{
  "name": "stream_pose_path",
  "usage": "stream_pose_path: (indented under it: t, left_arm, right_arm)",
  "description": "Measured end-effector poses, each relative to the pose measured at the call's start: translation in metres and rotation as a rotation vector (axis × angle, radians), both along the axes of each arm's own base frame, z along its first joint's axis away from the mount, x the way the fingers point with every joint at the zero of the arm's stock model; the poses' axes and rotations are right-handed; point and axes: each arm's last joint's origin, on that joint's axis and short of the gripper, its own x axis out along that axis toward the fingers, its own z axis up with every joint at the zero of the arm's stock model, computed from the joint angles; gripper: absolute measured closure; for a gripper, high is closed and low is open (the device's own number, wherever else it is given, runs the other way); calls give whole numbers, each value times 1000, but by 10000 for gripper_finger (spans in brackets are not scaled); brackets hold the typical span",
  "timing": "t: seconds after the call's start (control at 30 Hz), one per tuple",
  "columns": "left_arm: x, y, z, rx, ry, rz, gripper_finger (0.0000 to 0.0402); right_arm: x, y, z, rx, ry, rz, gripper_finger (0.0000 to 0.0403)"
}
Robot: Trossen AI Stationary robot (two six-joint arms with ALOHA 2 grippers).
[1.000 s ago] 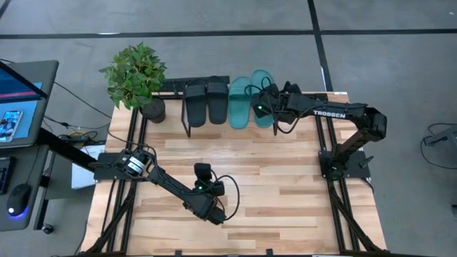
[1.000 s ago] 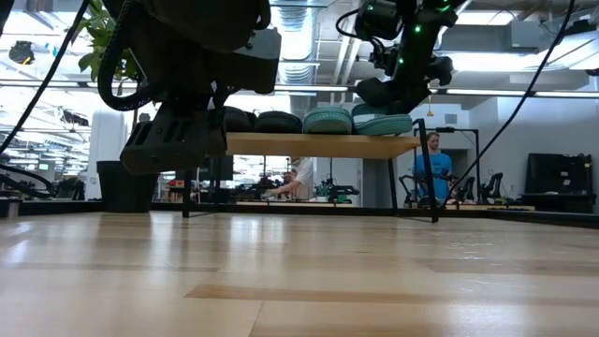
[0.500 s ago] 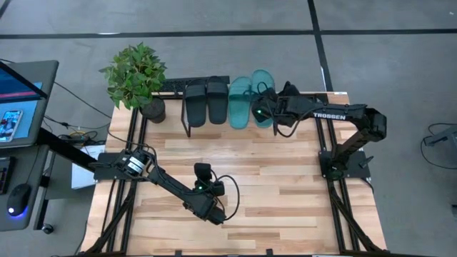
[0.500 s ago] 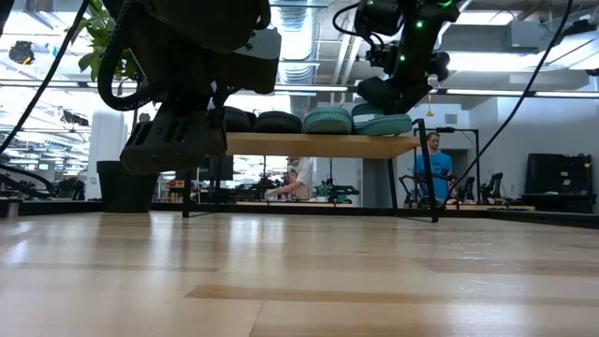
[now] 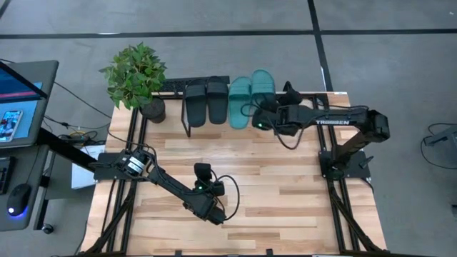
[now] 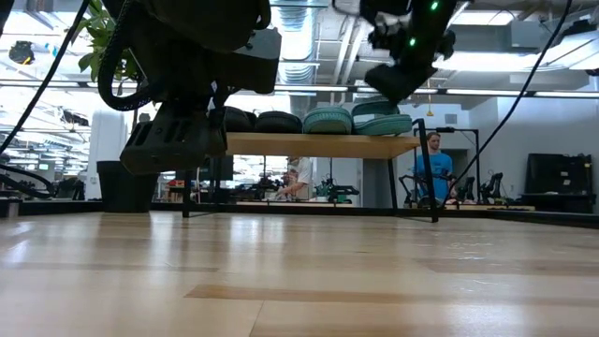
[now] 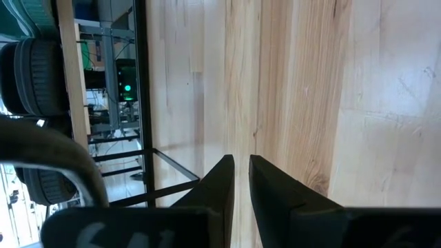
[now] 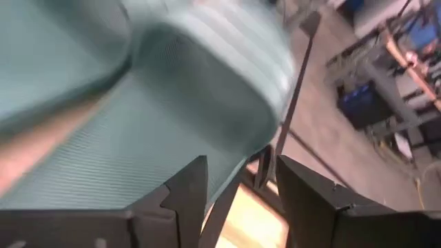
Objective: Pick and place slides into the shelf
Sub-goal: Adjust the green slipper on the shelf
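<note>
— Wooden tabletop [image 5: 285, 193] fills the scene from above, with a potted plant [image 5: 136, 75] at its far left corner. Where are the slides?

— All four sit in a row on the shelf [image 6: 318, 144] along the far edge: two black slides [image 5: 205, 102] to the left, then the first teal slide [image 5: 240, 101], then the second teal slide [image 5: 262, 82] at the right end.

— And the right gripper [image 5: 258, 118]?

— It hangs at the near end of that second teal slide. In the low view it is above the slide, not touching it. Its fingers [image 8: 186, 189] stand apart with nothing between them; the teal slide fills the space just beyond.

— The left gripper [image 7: 240, 172]?

— Low over the tabletop, near the front middle, well away from the shelf. Its fingers are almost together, only a thin gap showing, and they hold nothing.

— Anything behind?

— A person [image 6: 433, 161] stands in the room beyond the shelf.
</note>
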Motion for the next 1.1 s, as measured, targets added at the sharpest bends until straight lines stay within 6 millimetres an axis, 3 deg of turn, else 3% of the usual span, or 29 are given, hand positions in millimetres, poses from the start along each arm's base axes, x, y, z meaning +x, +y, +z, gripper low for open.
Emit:
stream_pose_path:
  t: [0.27, 0.43, 0.5, 0.67, 0.9, 1.1]
  left_arm:
    - [0, 0, 0, 3, -6, -2, 365]
    - [1, 1, 1, 52, -30, -28, 365]
    - [2, 1, 2, 67, -37, -36, 365]
    - [3, 4, 2, 72, -35, -31, 365]
    - [2, 3, 1, 52, -35, -19, 365]
    - [3, 3, 1, 40, -45, -9, 365]
  right_arm:
    - [-17, 45, 47, -112, -195, 154, 273]
    - [-24, 39, 84, -200, -331, 225, 361]
    - [-24, 30, 94, -239, -357, 229, 391]
    - [-17, -4, 97, -306, -359, 139, 400]
    - [0, -64, 63, -299, -233, -8, 401]
    - [15, -106, 36, -202, -265, 74, 402]
